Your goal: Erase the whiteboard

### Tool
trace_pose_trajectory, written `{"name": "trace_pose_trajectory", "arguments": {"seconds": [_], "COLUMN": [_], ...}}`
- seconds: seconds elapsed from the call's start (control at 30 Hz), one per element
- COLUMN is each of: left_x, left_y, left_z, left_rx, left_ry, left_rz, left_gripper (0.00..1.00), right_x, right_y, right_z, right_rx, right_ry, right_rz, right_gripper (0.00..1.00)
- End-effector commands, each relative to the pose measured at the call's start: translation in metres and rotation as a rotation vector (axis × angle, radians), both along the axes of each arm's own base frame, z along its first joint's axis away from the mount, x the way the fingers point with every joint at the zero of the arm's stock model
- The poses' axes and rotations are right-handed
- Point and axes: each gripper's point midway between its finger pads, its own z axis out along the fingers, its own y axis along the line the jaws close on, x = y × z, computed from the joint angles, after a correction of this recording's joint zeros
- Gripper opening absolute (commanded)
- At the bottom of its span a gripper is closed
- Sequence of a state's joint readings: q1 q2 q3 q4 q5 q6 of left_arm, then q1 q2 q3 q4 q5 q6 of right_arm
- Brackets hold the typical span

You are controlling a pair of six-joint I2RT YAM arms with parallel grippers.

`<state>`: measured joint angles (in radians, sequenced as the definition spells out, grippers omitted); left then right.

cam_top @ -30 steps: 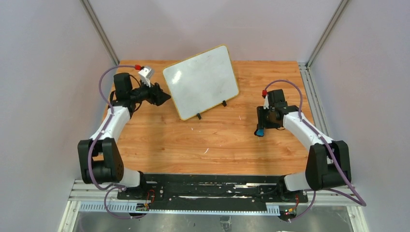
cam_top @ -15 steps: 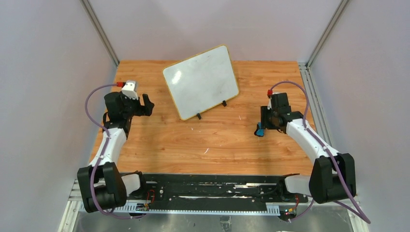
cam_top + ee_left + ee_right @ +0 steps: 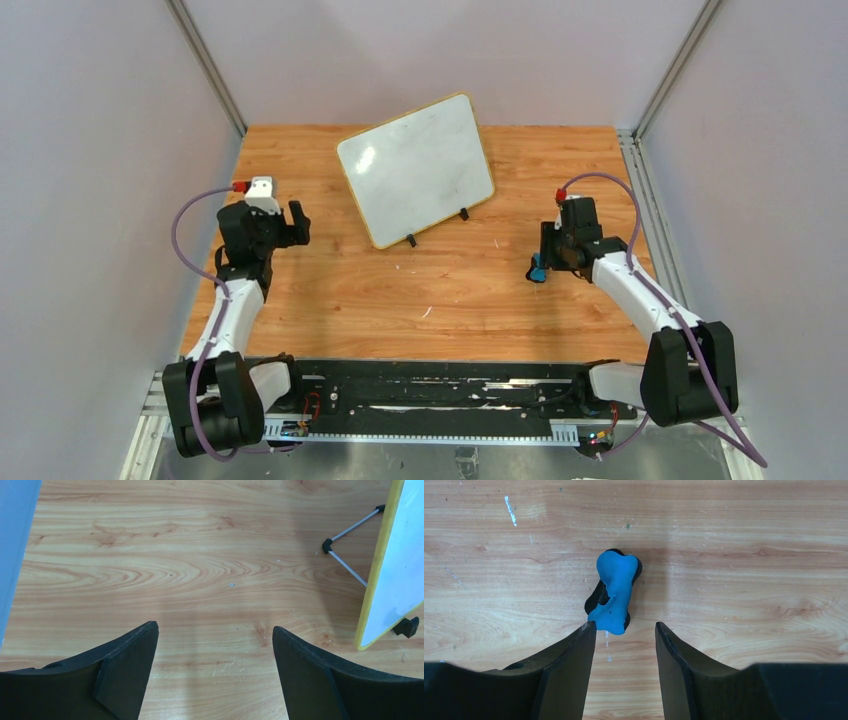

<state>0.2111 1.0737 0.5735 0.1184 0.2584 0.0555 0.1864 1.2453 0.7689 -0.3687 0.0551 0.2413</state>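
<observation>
The whiteboard stands tilted on its black feet at the back middle of the wooden table. Its face looks white with only faint smears. Its yellow edge shows at the right of the left wrist view. My left gripper is open and empty, left of the board and apart from it; it also shows in the left wrist view. A blue eraser with black felt lies on the table. My right gripper is open, and the eraser lies just beyond its fingertips.
The board's wire stand and a black foot rest on the table behind and below its edge. Grey walls and metal posts close in the table on three sides. The arm bases sit on a black rail at the near edge.
My left arm has pulled back from the board's left edge toward the near left. My right gripper has shifted slightly right. The eraser has stayed on the table.
</observation>
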Motion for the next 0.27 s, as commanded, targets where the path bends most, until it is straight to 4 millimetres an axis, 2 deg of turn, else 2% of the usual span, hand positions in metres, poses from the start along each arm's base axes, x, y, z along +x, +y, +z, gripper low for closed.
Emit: {"name": "trace_pose_trajectory", "arguments": {"seconds": [0.0,0.23], "left_x": [0.0047,0.0055], "left_y": [0.0031,0.0036], "left_z": [0.0119,0.0105], "left_rx": [0.0,0.001], "left_ry": [-0.055,-0.048], "left_rz": [0.014,0.013], "left_gripper": [0.89,0.89], "right_x": [0.0025,0.0033], "right_y": [-0.0066,-0.005], "right_z": [0.0013,0.0], "right_rx": [-0.003,0.003], "right_ry": [-0.017,-0.013], "right_rz": [-0.042,-0.038], "right_gripper": [0.48,0.46]}}
